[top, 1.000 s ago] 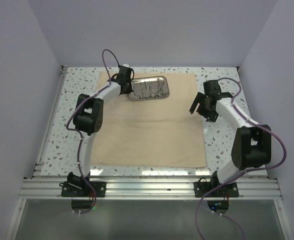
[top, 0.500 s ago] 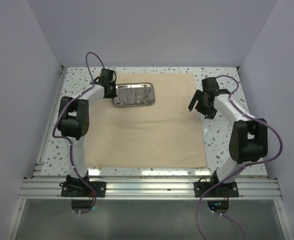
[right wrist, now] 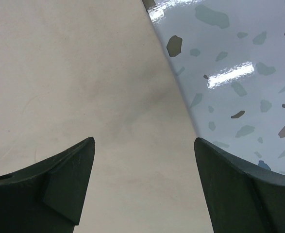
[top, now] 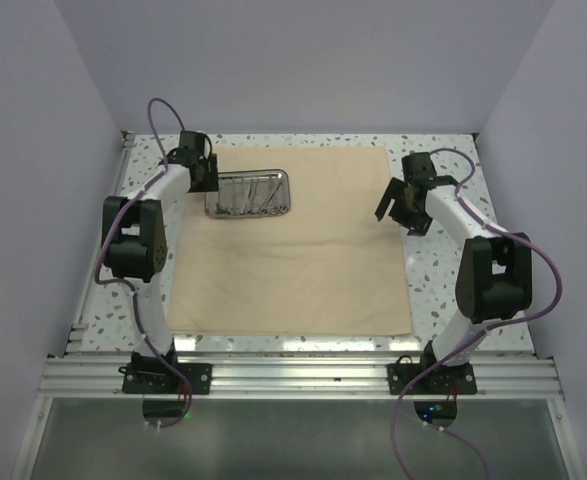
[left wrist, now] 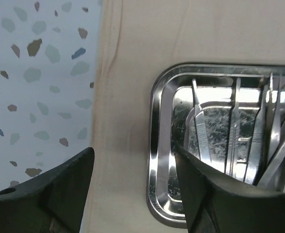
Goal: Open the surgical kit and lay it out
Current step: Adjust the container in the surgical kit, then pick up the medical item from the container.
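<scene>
left gripper (left wrist: 133, 160) wide astride tray (left wrist: 154, 121) rim

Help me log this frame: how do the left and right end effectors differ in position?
The left end effector straddles the tray's left rim at the cloth's far left; the right end effector hangs over the cloth's right edge, away from the tray. The left has steel rim in its gap, the right only cloth and table. Both are open.
</scene>
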Tool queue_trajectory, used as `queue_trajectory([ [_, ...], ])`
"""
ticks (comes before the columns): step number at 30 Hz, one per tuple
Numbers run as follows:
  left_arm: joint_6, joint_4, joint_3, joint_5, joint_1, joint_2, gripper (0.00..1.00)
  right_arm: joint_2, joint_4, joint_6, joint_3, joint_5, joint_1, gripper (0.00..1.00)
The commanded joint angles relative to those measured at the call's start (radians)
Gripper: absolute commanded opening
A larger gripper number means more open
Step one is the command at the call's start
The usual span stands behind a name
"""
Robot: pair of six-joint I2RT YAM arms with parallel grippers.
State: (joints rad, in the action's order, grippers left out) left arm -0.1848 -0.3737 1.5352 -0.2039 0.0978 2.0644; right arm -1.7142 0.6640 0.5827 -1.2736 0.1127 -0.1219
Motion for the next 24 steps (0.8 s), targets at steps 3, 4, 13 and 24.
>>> queue_trajectory([
  [3, -0.057, -0.079, 0.264, -0.012, 0.006, 0.072, 0.7, 0.019, -0.03, -0.009, -0.003, 0.001, -0.002, 0.86],
  [4, -0.065, -0.089, 0.298, -0.011, 0.017, 0.094, 0.69, 0.019, -0.033, -0.004, 0.002, -0.005, -0.001, 0.86],
  [13, -0.137, -0.2, 0.605, -0.005, 0.063, 0.298, 0.54, 0.039, -0.015, -0.011, 0.016, 0.007, -0.002, 0.87],
  [24, -0.154, -0.157, 0.43, -0.055, 0.091, 0.234, 0.4, 0.038, -0.012, -0.015, 0.026, 0.012, -0.002, 0.87],
])
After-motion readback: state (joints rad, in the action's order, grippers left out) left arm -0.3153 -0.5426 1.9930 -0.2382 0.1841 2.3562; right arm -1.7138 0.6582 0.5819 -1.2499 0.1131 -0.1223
